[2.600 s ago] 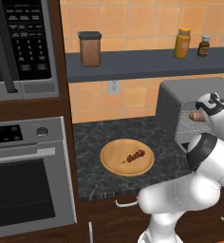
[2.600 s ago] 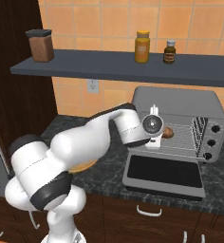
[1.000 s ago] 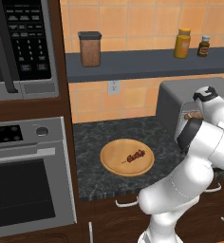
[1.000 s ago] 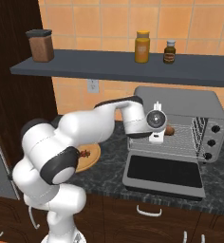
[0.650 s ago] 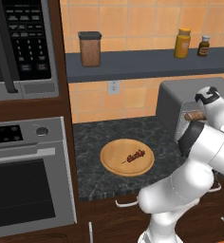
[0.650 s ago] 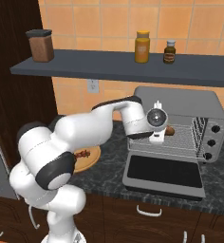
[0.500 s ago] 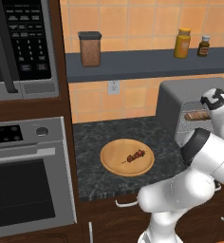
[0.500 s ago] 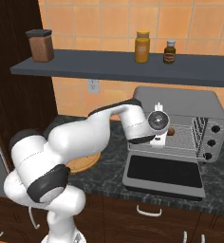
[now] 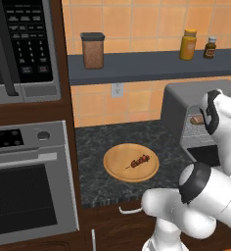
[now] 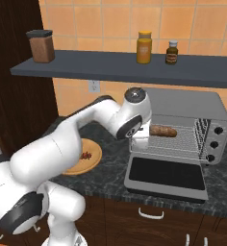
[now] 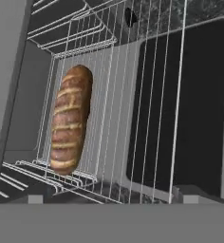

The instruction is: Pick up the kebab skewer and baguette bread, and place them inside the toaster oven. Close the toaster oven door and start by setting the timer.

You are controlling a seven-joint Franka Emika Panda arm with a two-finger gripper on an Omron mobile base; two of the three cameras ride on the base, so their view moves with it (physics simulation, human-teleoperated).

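Far left of your left base view: black-panelled microwave (image 9: pixel 24 46) in the upper left corner, built-in steel oven (image 9: pixel 29 181) below it. A brown-filled canister (image 9: pixel 93 50) stands on the grey shelf (image 9: pixel 137 66), with a yellow jar (image 9: pixel 188 44) and a small dark bottle (image 9: pixel 210 47) toward the upper right. At centre, the round wooden board (image 9: pixel 131 162) lies on the dark speckled counter (image 9: pixel 112 142), and the kebab skewer (image 9: pixel 139 161) rests on it, slightly right of the board's middle. At the right edge the toaster oven (image 9: pixel 186 105) stands, partly behind the white arm. In your right base view the skewer (image 10: pixel 85 155) shows at centre left on the board (image 10: pixel 89 161), just beside the arm's forearm. Right of centre, the toaster oven door (image 10: pixel 166 177) lies folded down flat and open. The baguette bread (image 10: pixel 163 130) lies lengthwise on the wire rack (image 10: pixel 182 139) inside the oven, toward its left side. In your hand view the baguette (image 11: pixel 70 126) sits left of centre on the rack, nothing gripping it. The gripper's wrist sits at the oven's left front corner; you cannot tell whether the fingers are apart or together.
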